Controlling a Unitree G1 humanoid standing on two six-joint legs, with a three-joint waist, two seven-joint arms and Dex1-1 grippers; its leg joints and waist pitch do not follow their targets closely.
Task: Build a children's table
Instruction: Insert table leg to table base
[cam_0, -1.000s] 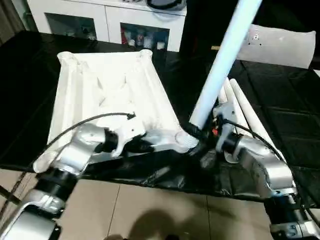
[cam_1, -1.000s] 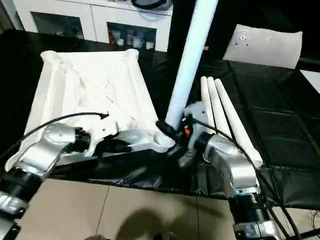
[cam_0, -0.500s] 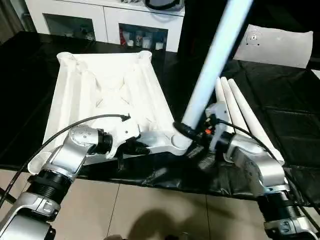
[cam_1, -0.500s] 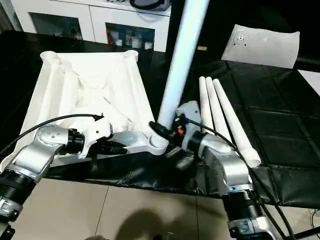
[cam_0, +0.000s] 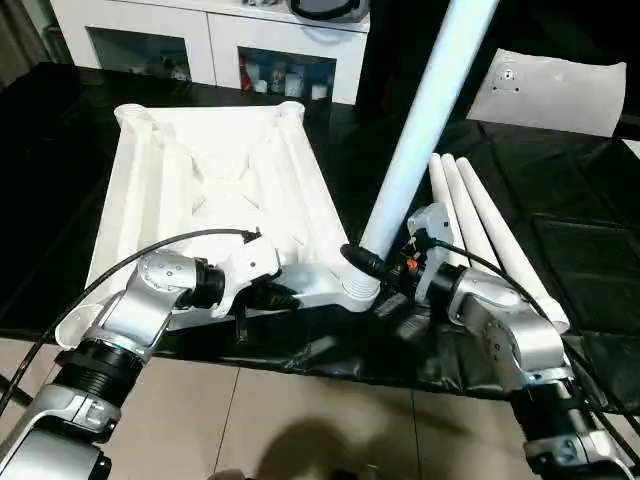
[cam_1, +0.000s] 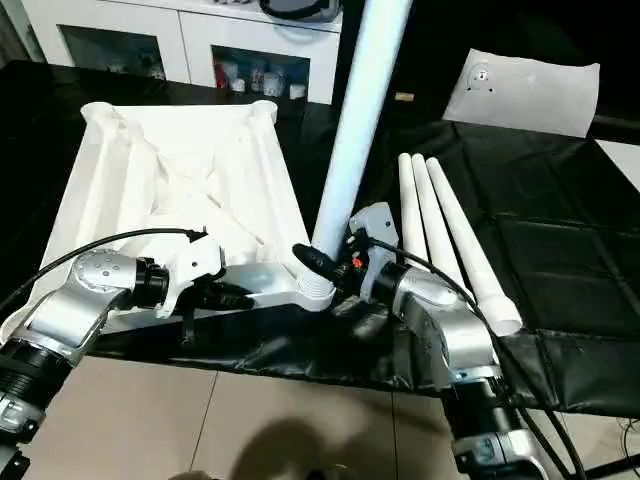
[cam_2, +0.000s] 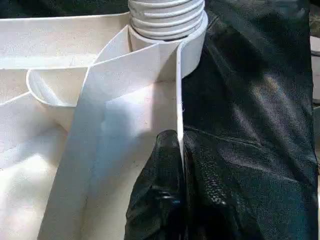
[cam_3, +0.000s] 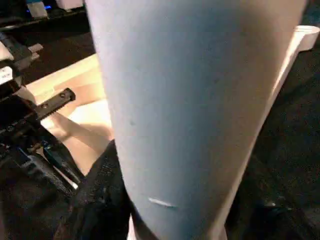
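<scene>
Black-covered surface (cam_0: 590, 240), near edge over tiled floor (cam_0: 300, 420). White cabinet (cam_0: 215, 40) beyond far edge. White slab (cam_0: 560, 90) at far right corner. One tabletop (cam_0: 215, 185), ribbed underside up, left half. Four legs: three loose legs (cam_0: 480, 225) side by side right of it; fourth leg (cam_0: 425, 120) upright, tilted, in near-right corner socket (cam_0: 350, 290). Left gripper (cam_2: 172, 165) pinched shut on tabletop's rim. Right gripper (cam_1: 330, 270) clamped on fourth leg's base.

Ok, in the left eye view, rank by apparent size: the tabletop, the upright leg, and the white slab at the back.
1. tabletop
2. upright leg, though nearness to the camera enlarges it
3. white slab, farthest away
</scene>
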